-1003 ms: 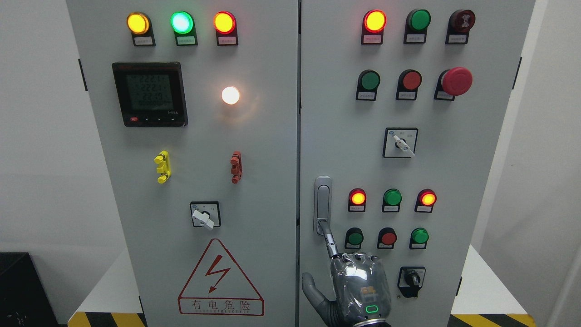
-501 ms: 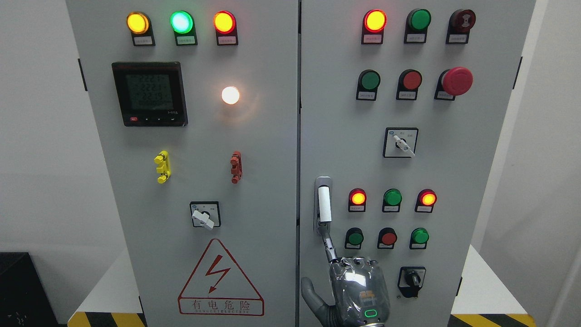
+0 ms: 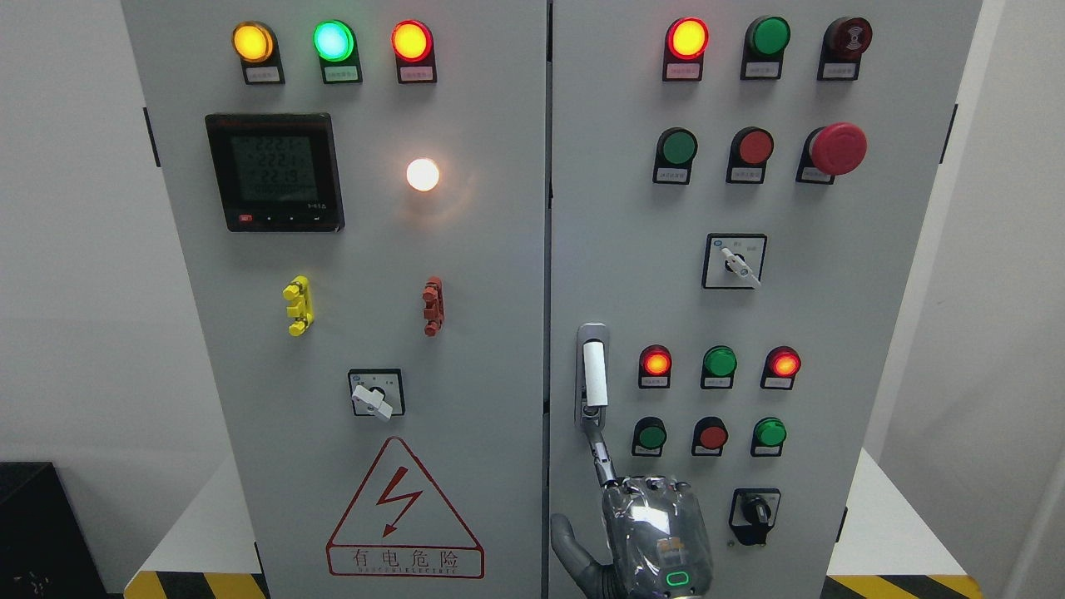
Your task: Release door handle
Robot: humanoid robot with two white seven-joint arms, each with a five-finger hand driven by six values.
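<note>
The door handle sits on the left edge of the cabinet's right door. Its white lever stands out from the grey recessed housing. My right hand comes up from the bottom edge just below it, back of the hand towards the camera. Its index finger points straight up, with the tip at the lower end of the handle housing. The other fingers are curled in and the thumb sticks out to the left. The hand holds nothing. The left arm does not show.
Lit indicator lamps, push buttons, a red emergency stop and rotary switches cover the right door around the handle. The left door carries a meter and a warning triangle. Yellow-black tape marks the floor edges.
The handle's white lever has sprung out of its housing. My index fingertip has slid down from the housing's lower part to just under it, and the hand has sunk slightly.
</note>
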